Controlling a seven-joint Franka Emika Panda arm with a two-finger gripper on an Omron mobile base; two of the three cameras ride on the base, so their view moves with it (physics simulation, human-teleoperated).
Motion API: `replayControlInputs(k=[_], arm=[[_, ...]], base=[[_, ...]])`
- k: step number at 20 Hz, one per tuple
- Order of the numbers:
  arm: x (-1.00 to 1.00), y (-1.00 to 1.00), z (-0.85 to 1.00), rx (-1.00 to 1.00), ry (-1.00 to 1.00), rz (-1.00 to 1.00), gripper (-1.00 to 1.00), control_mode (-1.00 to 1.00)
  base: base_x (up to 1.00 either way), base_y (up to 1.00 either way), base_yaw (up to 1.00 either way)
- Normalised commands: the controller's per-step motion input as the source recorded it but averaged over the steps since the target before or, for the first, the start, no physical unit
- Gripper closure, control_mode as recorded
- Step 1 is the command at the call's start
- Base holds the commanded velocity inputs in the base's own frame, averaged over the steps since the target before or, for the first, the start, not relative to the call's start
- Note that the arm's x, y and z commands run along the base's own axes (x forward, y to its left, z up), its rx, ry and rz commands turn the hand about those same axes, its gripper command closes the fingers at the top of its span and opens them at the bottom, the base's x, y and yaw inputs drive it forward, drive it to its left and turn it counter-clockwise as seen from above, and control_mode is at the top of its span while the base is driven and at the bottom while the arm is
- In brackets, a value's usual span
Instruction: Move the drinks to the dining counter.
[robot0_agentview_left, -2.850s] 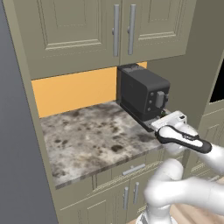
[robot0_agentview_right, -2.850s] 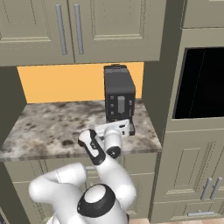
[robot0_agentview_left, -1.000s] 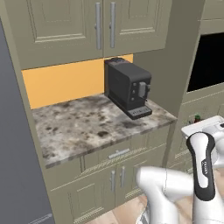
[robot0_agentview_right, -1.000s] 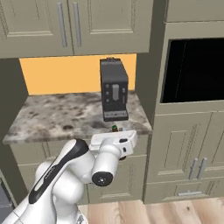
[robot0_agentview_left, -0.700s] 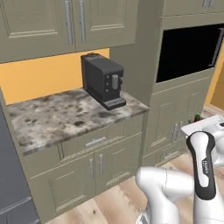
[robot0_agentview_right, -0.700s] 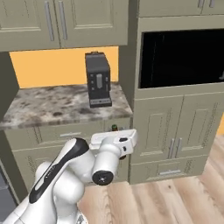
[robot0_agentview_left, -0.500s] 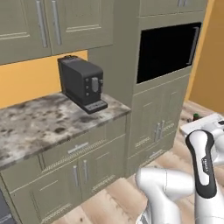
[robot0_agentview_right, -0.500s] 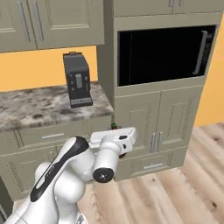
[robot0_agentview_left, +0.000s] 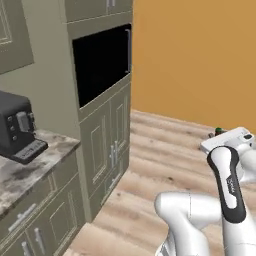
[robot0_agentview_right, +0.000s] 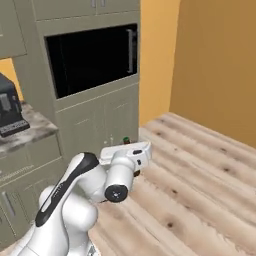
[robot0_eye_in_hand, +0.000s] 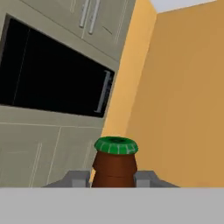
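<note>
Gripper (robot0_eye_in_hand: 114, 177) clamped on a small brown bottle (robot0_eye_in_hand: 114, 168) with green cap (robot0_eye_in_hand: 116, 145), fingers (robot0_eye_in_hand: 76, 178) either side below the cap. Carried low over wood floor (robot0_agentview_right: 200, 175), near wall oven (robot0_agentview_right: 92, 55). Likely light, rigid, slick; grip below the cap looks right.
</note>
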Motion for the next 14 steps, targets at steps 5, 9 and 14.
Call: replayControlInputs(k=[5,9,14], arm=[[0.0,0.0,0.0,0.0,0.0,0.0,1.0,1.0],[0.0,0.0,0.0,0.0,0.0,0.0,1.0,1.0],[0.0,0.0,0.0,0.0,0.0,0.0,1.0,1.0]], base=[[0.02,0.0,-0.87],[0.0,0.0,-0.9],[0.0,0.0,-0.92]])
